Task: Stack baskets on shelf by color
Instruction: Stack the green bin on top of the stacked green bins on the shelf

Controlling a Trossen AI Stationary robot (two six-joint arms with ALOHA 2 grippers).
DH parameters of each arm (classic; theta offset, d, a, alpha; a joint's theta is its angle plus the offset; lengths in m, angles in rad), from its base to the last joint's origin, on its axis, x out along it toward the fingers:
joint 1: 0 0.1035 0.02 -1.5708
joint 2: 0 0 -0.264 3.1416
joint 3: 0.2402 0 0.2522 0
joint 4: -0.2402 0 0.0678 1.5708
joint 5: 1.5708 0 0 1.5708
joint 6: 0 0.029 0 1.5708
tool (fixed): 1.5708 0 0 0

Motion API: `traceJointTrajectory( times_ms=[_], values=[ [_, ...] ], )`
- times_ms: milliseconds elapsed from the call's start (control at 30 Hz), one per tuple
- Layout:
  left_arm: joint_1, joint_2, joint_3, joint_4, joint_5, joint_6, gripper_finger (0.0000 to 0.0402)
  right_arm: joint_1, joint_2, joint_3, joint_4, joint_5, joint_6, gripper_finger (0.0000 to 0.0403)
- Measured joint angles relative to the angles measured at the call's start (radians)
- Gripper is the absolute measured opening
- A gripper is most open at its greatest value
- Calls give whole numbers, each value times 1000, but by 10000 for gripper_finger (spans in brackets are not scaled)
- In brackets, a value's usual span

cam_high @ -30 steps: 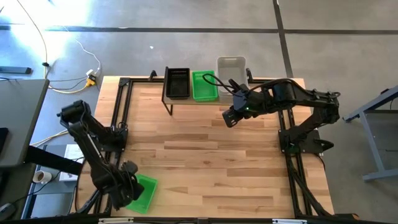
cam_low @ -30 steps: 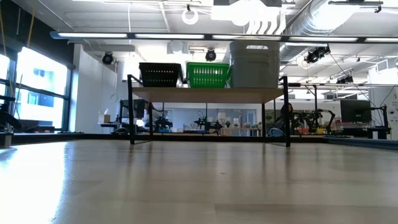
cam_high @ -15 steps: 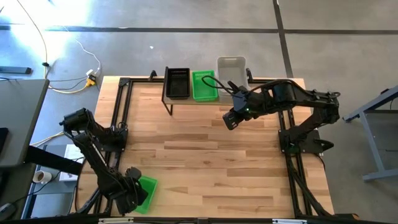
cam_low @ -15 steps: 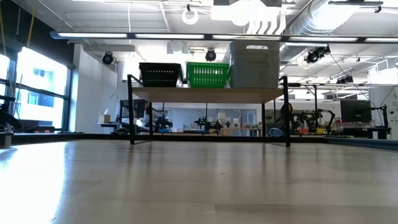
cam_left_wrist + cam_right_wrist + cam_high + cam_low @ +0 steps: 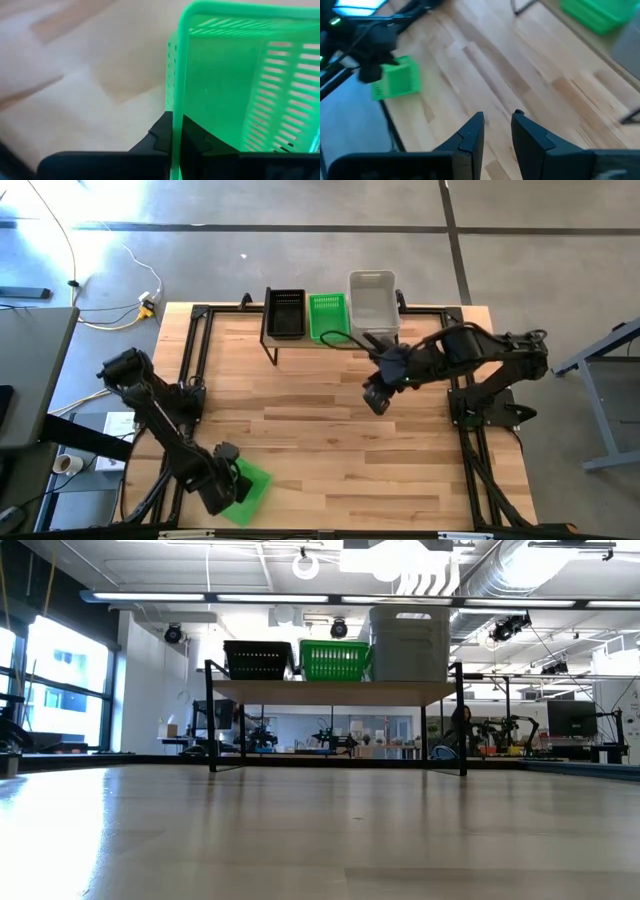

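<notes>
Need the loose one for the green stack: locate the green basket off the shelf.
High view: green basket at the table's near left corner, its rim clamped in the left gripper.

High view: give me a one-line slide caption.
Left claw grips a green basket at the table's near-left corner; right claw hangs empty before the shelf.

Bright ceiling lights (image 5: 300,598) and a window (image 5: 60,680) flood the room; the surface (image 5: 320,840) blurs close up.
</notes>
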Motion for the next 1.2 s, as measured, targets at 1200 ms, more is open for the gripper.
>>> traceJointTrajectory(
  times_ms=[1200],
  values=[
    [611, -118, 216, 19, -198, 550, 0, 167, 258, -1, 388, -134, -700, 108]
  ],
)
